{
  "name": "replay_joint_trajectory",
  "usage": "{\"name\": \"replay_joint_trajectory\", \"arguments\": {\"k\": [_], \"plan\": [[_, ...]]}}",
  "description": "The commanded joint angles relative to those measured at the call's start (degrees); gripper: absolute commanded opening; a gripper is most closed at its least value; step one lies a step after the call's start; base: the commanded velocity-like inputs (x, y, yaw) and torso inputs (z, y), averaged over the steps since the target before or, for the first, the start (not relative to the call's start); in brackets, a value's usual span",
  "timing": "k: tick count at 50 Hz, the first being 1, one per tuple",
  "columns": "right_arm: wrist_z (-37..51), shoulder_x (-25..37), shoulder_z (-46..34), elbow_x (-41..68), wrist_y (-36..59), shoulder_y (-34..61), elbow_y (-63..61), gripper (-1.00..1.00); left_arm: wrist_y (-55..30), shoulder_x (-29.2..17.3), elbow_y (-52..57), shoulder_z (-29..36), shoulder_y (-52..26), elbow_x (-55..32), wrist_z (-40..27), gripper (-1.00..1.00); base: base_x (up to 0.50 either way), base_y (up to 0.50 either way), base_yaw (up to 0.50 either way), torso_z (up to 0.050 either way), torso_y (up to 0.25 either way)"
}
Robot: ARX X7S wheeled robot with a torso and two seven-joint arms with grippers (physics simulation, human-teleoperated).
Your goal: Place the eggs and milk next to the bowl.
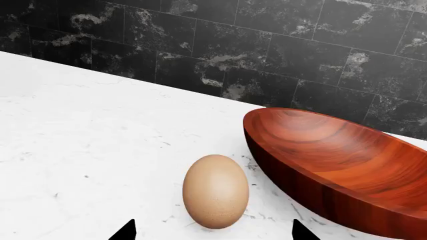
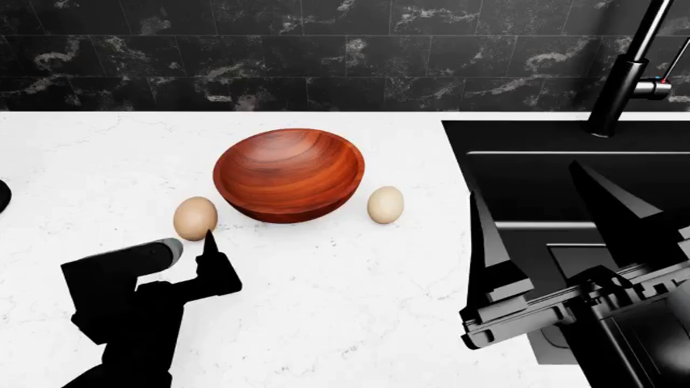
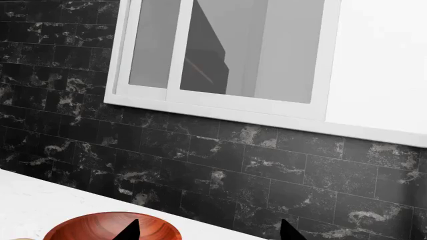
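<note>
Reddish-brown wooden bowl (image 2: 288,174), round and shallow, sits on your white marble counter (image 2: 356,307) beside the black sink (image 2: 561,194), with one pale tan egg (image 2: 195,217) just off its left side and a second tan egg (image 2: 385,204) just off its right. Your left gripper (image 1: 213,231) sits just in front of the left egg with its black tips spread wide and nothing held. Your right gripper (image 3: 208,230) is raised over the sink, likewise parted and empty.
</note>
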Motion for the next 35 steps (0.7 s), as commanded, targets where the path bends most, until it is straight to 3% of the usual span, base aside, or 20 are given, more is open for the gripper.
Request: {"name": "replay_joint_trajectory", "arguments": {"k": [1,15,24,35], "plan": [[1.1,1.0,0.3,-1.0,0.5,0.1,-2.0,1.00,2.6,-4.2,11.9,-1.6,4.3,1.9,-5.0,1.00,0.00,0.00,0.00,0.000,0.000],[3.3,1.8,1.5,-3.0,2.9,1.4,-5.3,1.00,1.6,-8.1,23.4,-4.0,1.9,4.5,-9.0,1.00,0.00,0.00,0.00,0.000,0.000],[4.6,1.5,1.4,-5.0,2.6,0.9,-5.2,1.00,-0.5,-8.0,25.8,-4.8,-2.8,3.8,-9.5,1.00,0.00,0.00,0.00,0.000,0.000],[6.9,0.5,1.5,-7.9,2.9,0.3,-6.0,1.00,2.5,-6.8,25.9,-5.2,-3.0,7.2,-6.4,1.00,0.00,0.00,0.00,0.000,0.000]]}}
